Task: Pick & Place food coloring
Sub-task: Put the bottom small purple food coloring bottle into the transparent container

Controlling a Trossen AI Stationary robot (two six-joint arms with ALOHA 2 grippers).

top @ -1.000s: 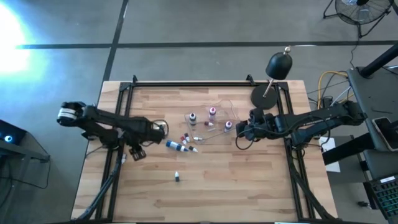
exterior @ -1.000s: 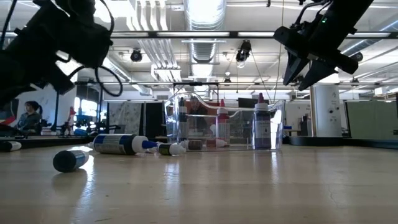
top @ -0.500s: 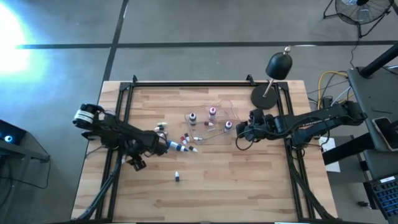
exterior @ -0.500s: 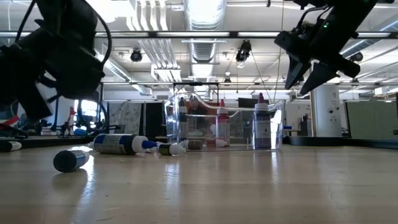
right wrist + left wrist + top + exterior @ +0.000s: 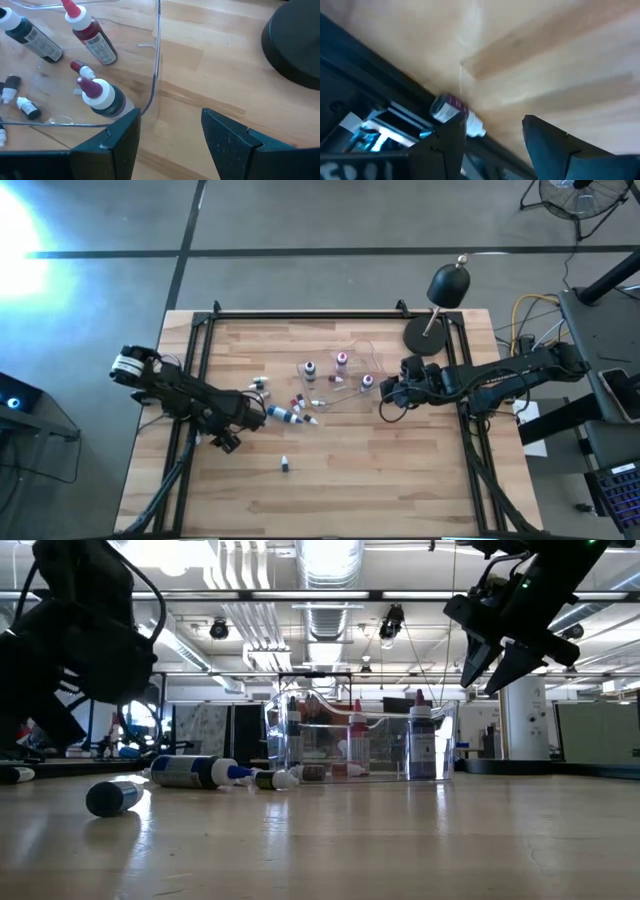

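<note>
- The right gripper (image 5: 384,393) hangs above the table (image 5: 400,470) with its two fingers (image 5: 117,145) spread apart and nothing between them (the wrist view shows only bare wood and the tray's corner in the gap).
- Just ahead of its fingertips stands the clear plastic tray (image 5: 156,60); the gripper is beside the tray's outer wall, not touching it.
- Inside the tray, nearest that gripper, an upright food coloring bottle with a dark red cap (image 5: 102,97) stands close to the corner; two more upright bottles (image 5: 90,32) stand farther in, and several small ones lie flat on the tray floor.
- Behind the right gripper, toward the table's far edge, sits the black lamp (image 5: 432,320) on its round base.
- The left gripper (image 5: 236,437) is low over the table, fingers parted, gripping nothing.
- Just beside its tips lies a white-capped bottle (image 5: 452,111), close to one finger; I cannot tell whether they touch.
- More bottles (image 5: 290,415) lie loose between the left gripper and the tray, and one small bottle (image 5: 285,465) lies alone, nearer the table's front edge.
</note>
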